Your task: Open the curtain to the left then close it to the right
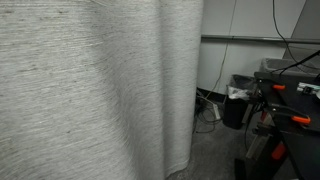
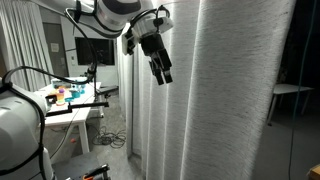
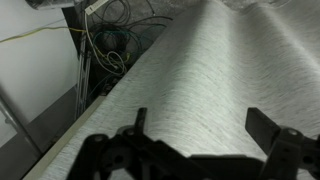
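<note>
The curtain (image 1: 90, 90) is a very large light grey-beige woven drape with horizontal streaks and soft vertical folds. It fills most of an exterior view and hangs as tall folds in the other (image 2: 235, 90). My gripper (image 2: 160, 68) hangs from the arm in front of the curtain's left folds, fingers pointing down and spread apart. In the wrist view the curtain (image 3: 200, 80) spreads across the frame, and the gripper (image 3: 200, 128) has its two black fingers wide apart with nothing between them. I cannot tell whether it touches the fabric.
A black bin (image 1: 240, 100) and dark equipment with orange clamps (image 1: 285, 105) stand to the curtain's right by a white wall. A white desk (image 2: 70, 105) with colourful items (image 2: 95, 48) stands behind the arm. Tangled cables (image 3: 110, 40) lie beyond the curtain's edge.
</note>
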